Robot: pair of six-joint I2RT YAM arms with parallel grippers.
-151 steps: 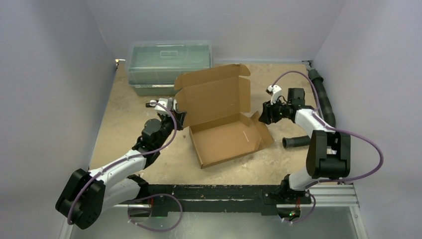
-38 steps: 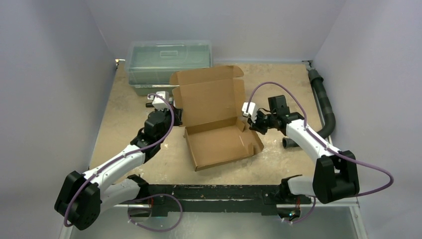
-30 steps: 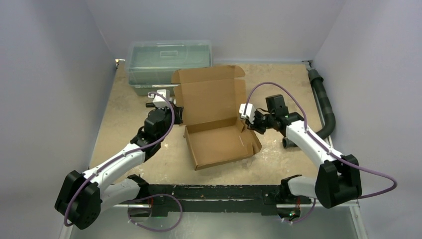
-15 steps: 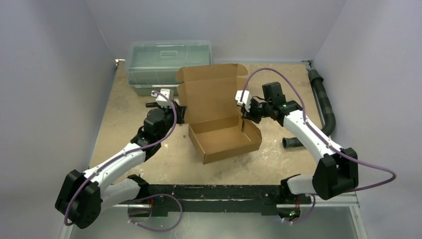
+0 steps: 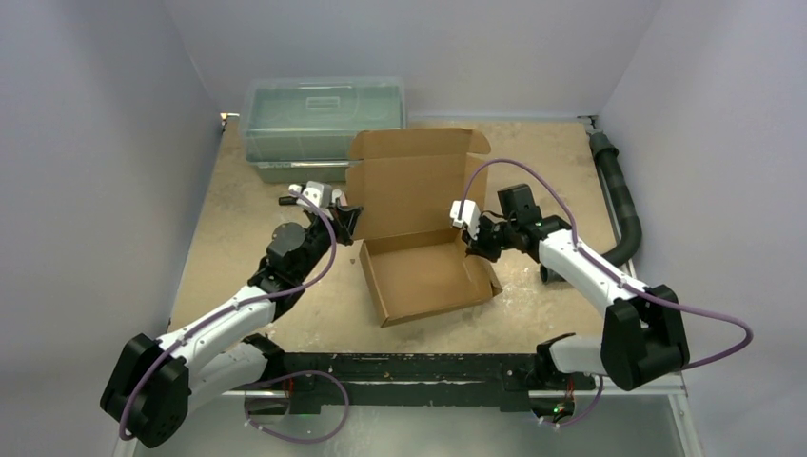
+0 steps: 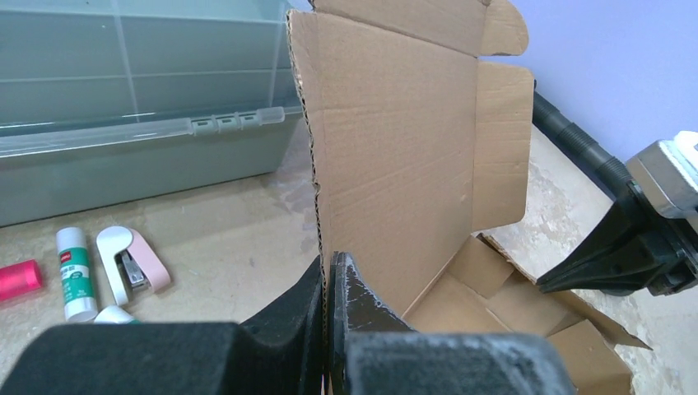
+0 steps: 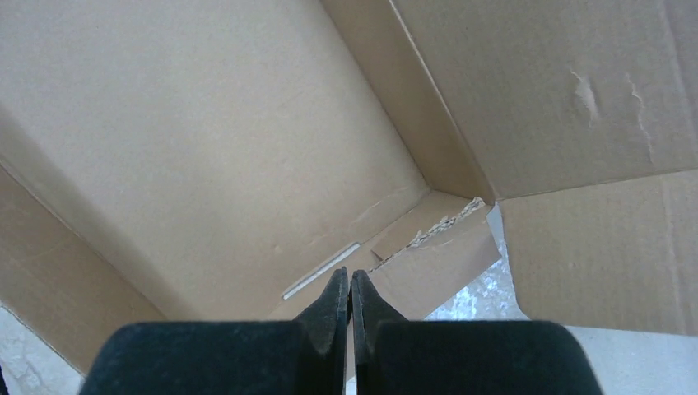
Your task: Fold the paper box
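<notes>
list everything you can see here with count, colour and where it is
paper box: one, brown cardboard, middle of the table, lid standing up
plastic bin: one, clear greenish, lidded, far left, behind the box
hose: one, black ribbed, along the table's right edge
glue sticks: two, white with green labels, lying left of the box
stapler: one, pink and white, beside the glue sticks
small cylinder: one, pink-red, cut off at the left wrist view's edge
table: one, tan speckled
left fingers: one pair, black, closed on the lid's left edge
right fingers: one pair, black, closed, pointing into the box at its right side
</notes>
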